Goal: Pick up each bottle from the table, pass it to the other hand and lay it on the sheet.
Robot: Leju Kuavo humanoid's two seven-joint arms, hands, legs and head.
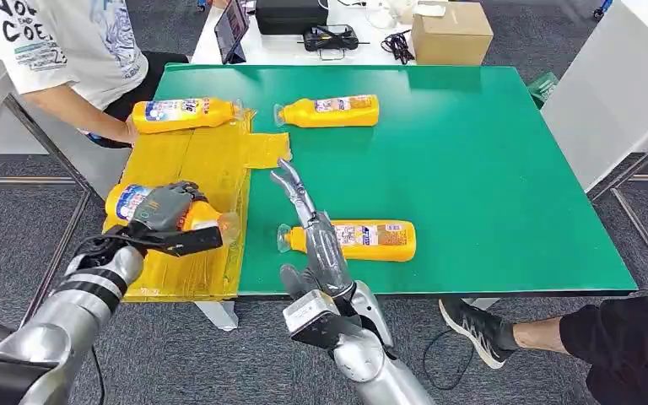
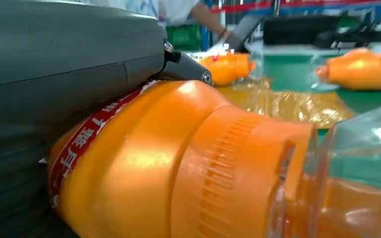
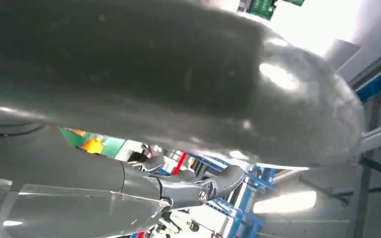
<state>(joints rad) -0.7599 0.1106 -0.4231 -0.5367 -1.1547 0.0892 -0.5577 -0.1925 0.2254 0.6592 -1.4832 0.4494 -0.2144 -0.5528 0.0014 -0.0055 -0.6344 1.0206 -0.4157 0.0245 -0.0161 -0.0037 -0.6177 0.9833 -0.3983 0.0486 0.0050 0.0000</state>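
Note:
Several orange bottles with clear caps lie on their sides. My left hand (image 1: 167, 211) grips one bottle (image 1: 126, 202) low over the near end of the yellow sheet (image 1: 194, 160); up close, the held bottle (image 2: 178, 168) sits under my left hand (image 2: 54, 64). Another bottle (image 1: 181, 114) lies at the sheet's far end. Two lie on the green table (image 1: 472, 169): a far bottle (image 1: 329, 110) and a near bottle (image 1: 371, 240). My right hand (image 1: 316, 236) is open with its fingers stretched out, high above the near bottle's cap end and holding nothing. The right hand (image 3: 154, 74) shows up close as grey.
A person in a white T-shirt stands at the table's far left, with a hand (image 1: 122, 128) beside the far sheet bottle. Behind the table are a cardboard box (image 1: 451, 32), a tablet (image 1: 230, 27) and cables. Another person's shoe (image 1: 472, 325) is under the near right edge.

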